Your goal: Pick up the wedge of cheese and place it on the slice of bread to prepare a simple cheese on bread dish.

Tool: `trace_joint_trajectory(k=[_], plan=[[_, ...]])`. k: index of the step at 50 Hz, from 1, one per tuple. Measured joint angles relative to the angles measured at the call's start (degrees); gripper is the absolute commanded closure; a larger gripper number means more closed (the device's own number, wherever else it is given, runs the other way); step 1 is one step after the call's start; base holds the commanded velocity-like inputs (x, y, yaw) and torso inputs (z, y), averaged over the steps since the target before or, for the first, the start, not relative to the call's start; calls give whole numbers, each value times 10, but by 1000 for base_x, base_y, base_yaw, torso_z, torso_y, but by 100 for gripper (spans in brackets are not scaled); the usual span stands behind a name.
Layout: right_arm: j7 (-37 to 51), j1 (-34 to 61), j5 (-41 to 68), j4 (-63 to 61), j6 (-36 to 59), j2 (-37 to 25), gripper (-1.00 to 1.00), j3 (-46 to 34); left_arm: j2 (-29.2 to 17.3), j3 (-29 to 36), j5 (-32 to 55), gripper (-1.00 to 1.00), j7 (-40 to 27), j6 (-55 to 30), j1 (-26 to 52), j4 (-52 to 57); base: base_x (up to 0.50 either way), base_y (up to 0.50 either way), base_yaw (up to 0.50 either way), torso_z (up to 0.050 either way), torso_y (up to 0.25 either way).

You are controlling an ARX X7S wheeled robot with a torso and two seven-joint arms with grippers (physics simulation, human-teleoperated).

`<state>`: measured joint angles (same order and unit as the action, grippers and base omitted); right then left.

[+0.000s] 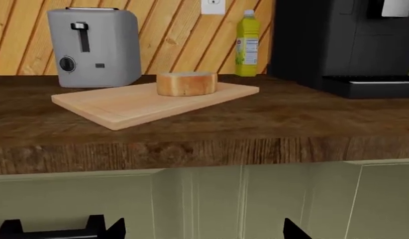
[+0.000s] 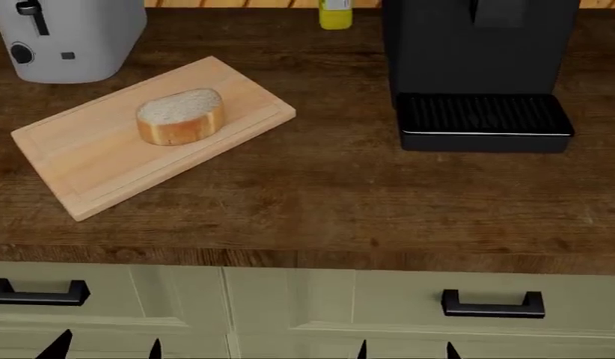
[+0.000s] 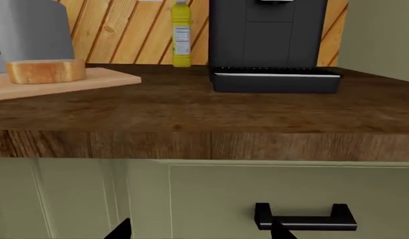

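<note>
1. My left gripper (image 2: 106, 345) sits low in front of the cabinet, below the counter's edge; only its dark fingertips (image 1: 98, 226) show at the rim of the head view and the left wrist view; the jaws stand spread with a wide gap between them, holding nothing.
2. My right gripper (image 2: 405, 348) hangs at the same low level before the pale green drawer front (image 2: 408, 299); its two tips (image 3: 121, 230) are parted as well, nothing between them; a black drawer handle (image 2: 492, 304) sits just above it.
3. The slice of bread (image 2: 181, 116) lies flat on the wooden cutting board (image 2: 98, 161), white speckled crumb up and golden crust around the side; it rests toward the board's far half, nearer the toaster than the counter's front edge.
4. The board lies at an angle on the dark wooden countertop (image 2: 328, 202), on my left side; one far corner comes close to the grey toaster (image 2: 68, 37), which stands behind it.
5. A yellow labelled bottle (image 1: 247, 44) stands upright at the back against the slatted wood wall, between the toaster and the black coffee machine (image 2: 477, 67); the machine occupies my right side of the counter, its drip tray facing me.
6. I cannot find the wedge of cheese in any of my three views; where it lies I cannot tell.
7. Both claws are well apart from the bread and lower than the counter surface.
</note>
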<state>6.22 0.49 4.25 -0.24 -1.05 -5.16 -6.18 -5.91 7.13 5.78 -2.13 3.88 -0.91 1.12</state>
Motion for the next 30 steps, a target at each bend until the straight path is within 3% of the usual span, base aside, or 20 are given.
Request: trace_joint_trajectory(k=[15,30], plan=[[15,-2,8,-10,6,-9,-100,-9,-8,10,-1,-100,-17,-4,-1,6,0,0,0,48,0],[38,-7,21,-144,119,-42,-100,1,-24,14,-10,-100,-48,-105,-8,125,0,0,0,1,0]])
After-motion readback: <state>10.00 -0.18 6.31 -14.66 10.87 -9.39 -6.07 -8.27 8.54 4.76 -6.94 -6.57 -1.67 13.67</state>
